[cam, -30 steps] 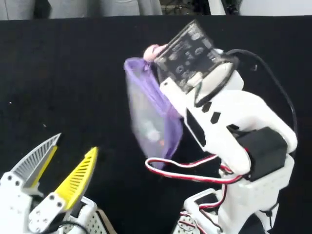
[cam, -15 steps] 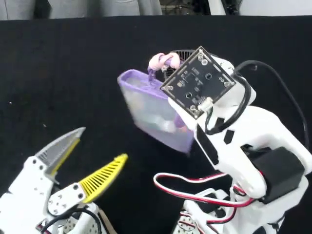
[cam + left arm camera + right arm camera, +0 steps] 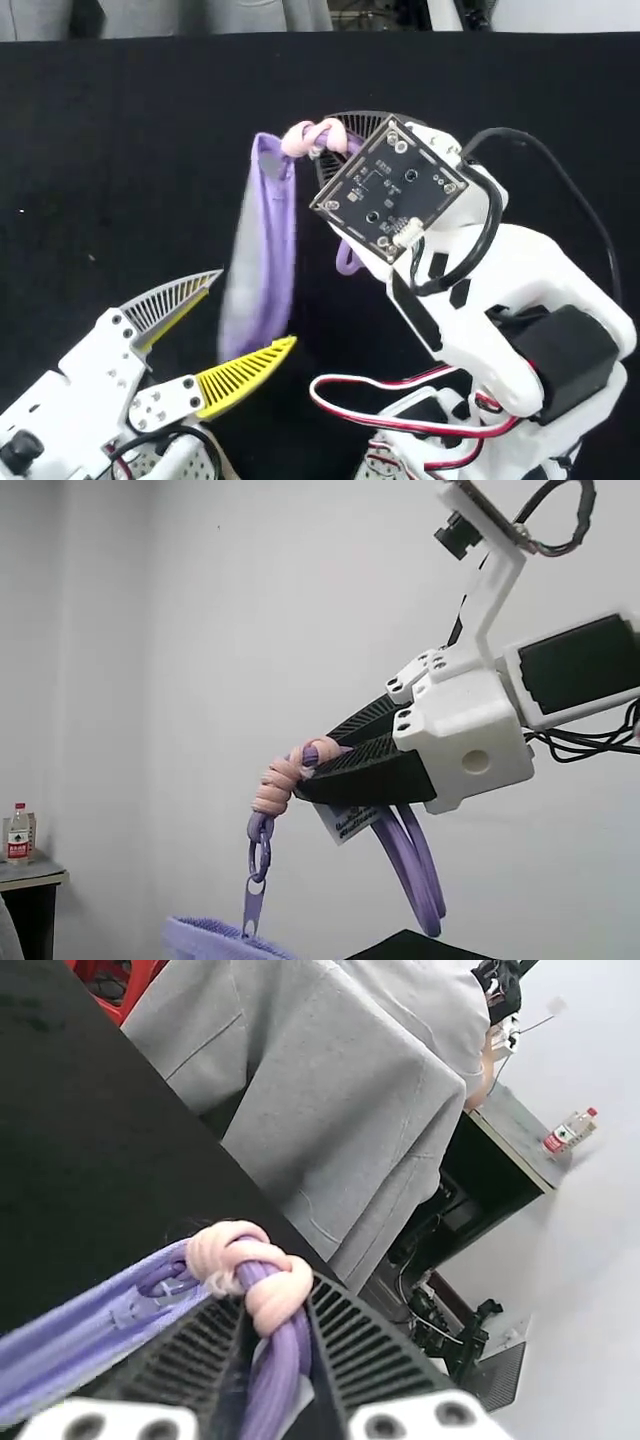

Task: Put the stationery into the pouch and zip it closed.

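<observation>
Two arms, high view: the left arm rises from 7 o'clock and the right arm from 4 o'clock, over the black surface (image 3: 100,150).
High view, right end effector (image 3: 335,140): it sits just toward 12 o'clock from centre, half hidden under its camera board (image 3: 392,188). A black ribbed finger shows past the board, beside the pink knot (image 3: 308,136).
High view, pouch (image 3: 262,240): purple, near the centre, hanging from the pink knot and stretching toward 6 o'clock. Whether its low end touches the surface cannot be told.
High view, left end effector (image 3: 257,306): spread wide, with the grey finger at 9 o'clock and the yellow finger at 5 o'clock of the pouch's low end. The low end lies between them in the picture; contact cannot be told.
Left wrist view, right end effector (image 3: 322,763): the black fingers are closed on the purple strap (image 3: 410,865), with the pink knot at their tips. The strap loop hangs below the white body.
Left wrist view, zip pull (image 3: 252,905): it hangs by rings from the knot down to the pouch's top edge.
Right wrist view, right end effector (image 3: 275,1298): the two ribbed fingers are clamped on the strap, with the knot just past their tips.
Right wrist view, pouch (image 3: 80,1335): its purple edge runs away from the knot, above the black surface.
</observation>
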Action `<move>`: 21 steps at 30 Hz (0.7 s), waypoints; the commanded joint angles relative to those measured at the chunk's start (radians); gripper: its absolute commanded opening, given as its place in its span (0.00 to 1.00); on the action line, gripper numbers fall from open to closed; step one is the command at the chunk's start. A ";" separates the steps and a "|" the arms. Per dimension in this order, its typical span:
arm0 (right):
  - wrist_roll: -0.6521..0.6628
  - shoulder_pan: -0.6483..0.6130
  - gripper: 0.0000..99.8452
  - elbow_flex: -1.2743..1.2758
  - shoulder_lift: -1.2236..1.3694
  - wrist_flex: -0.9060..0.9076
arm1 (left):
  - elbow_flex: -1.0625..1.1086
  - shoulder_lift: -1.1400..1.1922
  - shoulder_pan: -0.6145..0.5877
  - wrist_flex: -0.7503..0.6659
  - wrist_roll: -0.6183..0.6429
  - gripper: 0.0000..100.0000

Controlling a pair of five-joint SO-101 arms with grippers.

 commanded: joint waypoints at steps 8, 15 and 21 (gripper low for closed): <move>0.005 -0.012 0.01 -0.031 -0.044 -0.018 | 0.113 0.014 -0.047 -0.121 -0.017 0.31; 0.005 -0.014 0.01 -0.039 -0.044 -0.003 | 0.326 0.014 -0.234 -0.354 -0.014 0.31; 0.005 -0.014 0.01 -0.039 -0.044 -0.003 | 0.337 0.014 -0.234 -0.361 -0.014 0.30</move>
